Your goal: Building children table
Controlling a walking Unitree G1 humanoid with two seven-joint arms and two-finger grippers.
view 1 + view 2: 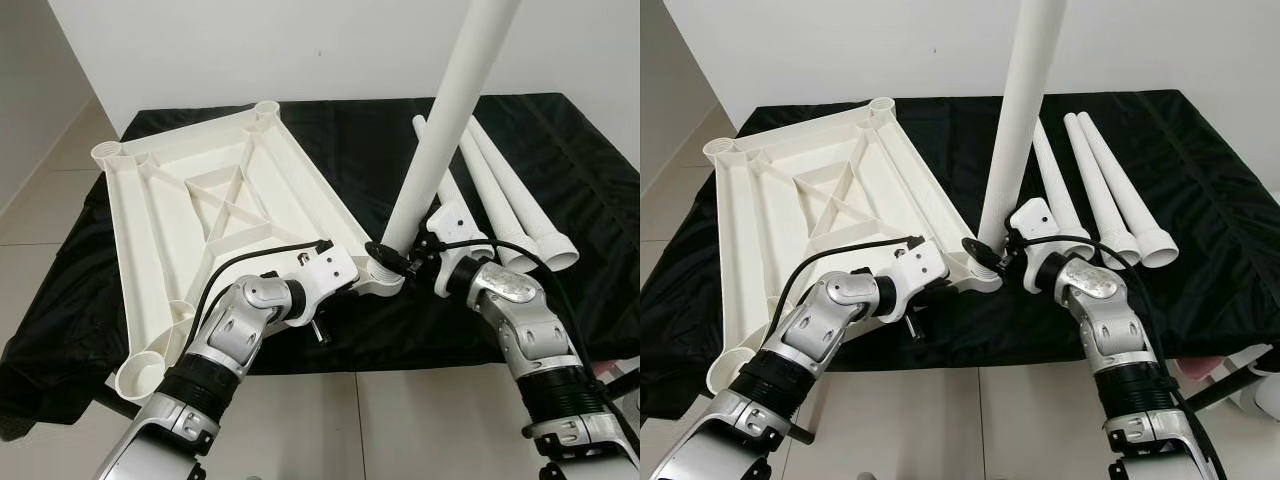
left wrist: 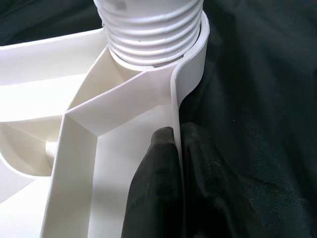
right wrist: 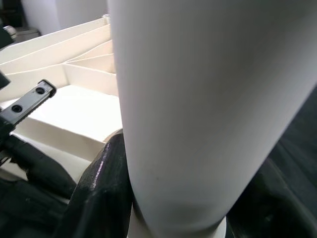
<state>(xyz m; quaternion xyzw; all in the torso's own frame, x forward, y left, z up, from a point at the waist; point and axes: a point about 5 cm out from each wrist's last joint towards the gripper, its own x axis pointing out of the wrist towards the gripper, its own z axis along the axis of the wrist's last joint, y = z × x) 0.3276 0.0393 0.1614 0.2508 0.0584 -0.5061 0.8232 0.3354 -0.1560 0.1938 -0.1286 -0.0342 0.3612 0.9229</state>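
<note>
A white plastic tabletop (image 1: 200, 200) lies upside down on a black cloth, its ribbed underside up. My left gripper (image 2: 177, 163) is shut on the tabletop's near rim, close to the corner socket (image 1: 380, 280). A long white leg (image 1: 445, 130) stands tilted in that socket, its threaded end (image 2: 148, 29) seated in the ring. My right gripper (image 1: 405, 255) is shut on the leg just above the socket, with one black finger (image 3: 101, 193) pressed against the tube. Three more white legs (image 1: 510, 195) lie side by side to the right.
The black cloth (image 1: 380, 140) covers a low surface against a white wall. Its near edge hangs over a light tiled floor (image 1: 400, 420). Empty corner sockets (image 1: 140, 375) show at the tabletop's other corners.
</note>
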